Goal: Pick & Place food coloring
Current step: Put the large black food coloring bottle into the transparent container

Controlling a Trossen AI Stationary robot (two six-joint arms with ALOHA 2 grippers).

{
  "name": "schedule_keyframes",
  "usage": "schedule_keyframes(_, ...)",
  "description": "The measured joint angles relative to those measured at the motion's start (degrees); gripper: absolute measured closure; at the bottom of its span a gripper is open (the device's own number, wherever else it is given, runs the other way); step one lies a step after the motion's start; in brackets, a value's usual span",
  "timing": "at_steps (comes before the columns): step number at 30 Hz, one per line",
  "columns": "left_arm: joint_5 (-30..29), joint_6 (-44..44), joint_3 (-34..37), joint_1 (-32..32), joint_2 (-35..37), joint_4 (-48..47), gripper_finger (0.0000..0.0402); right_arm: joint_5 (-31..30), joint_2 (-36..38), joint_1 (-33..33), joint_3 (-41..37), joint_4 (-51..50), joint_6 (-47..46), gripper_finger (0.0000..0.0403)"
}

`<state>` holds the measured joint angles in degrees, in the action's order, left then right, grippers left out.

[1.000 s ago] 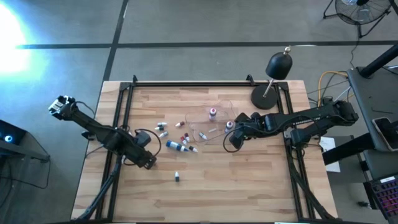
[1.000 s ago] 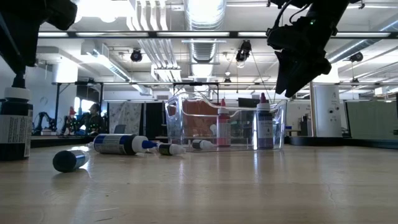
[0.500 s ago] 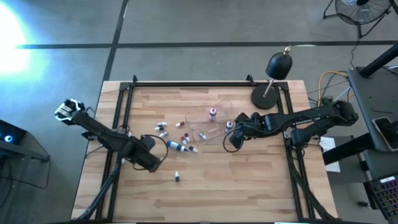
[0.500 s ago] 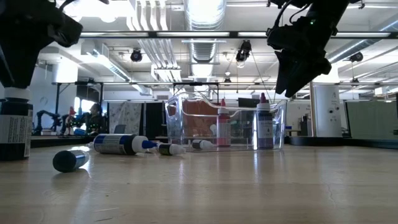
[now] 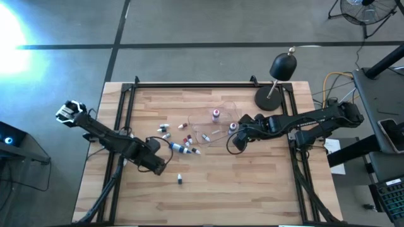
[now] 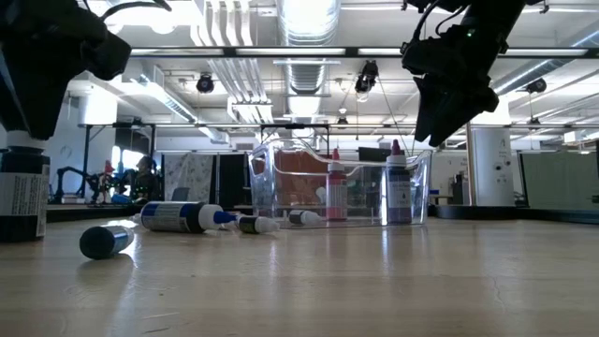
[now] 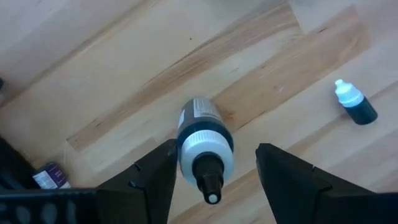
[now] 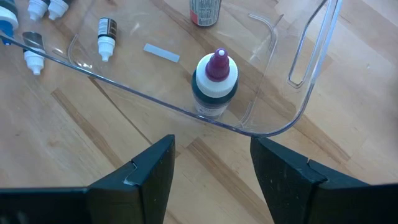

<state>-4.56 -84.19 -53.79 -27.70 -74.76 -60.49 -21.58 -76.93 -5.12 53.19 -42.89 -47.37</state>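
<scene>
Between the spread left pincer (image 7: 211, 177) fingers, upright food coloring bottle (image 7: 205, 146), ungripped

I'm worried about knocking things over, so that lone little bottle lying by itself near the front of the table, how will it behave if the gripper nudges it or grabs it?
The little bottle is already lying on its side, so a sideways nudge would not tip it. Its round body would instead likely roll on the smooth wooden table, like the other bottles lying down. It looks small and light, so the open left gripper hovering above should lift it easily, though it may slip.

A clear plastic tray (image 5: 222, 120) is set mid-table on the wooden table (image 5: 252, 189); a black dome-headed lamp (image 5: 278, 79) is parked at the far right corner.
</scene>
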Motion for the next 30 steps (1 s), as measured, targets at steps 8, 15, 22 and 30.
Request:
schedule_keyframes(8, 0.6, -0.4, 0.0, 0.0, 0.0, -1.5, 0.0246, 0.0, 0.0, 0.0, 0.0, 0.0, 0.0, 0.02)
schedule_keyframes(15, 0.9, 0.4, 0.0, 0.0, 0.0, -1.5, 0.0297, 0.1, 0.0, 0.0, 0.0, 0.0, 0.0, 0.02)
schedule_keyframes(22, 1.0, 2.6, -1.6, 1.1, -0.1, -1.9, 0.0323, 0.0, 0.0, 0.0, 0.0, 0.4, 0.1, 0.02)
schedule_keyframes(30, -0.6, 18.4, -16.4, 11.7, -0.6, -11.9, 0.0324, -4.5, 3.6, -2.7, 0.9, 0.8, -1.5, 0.02)
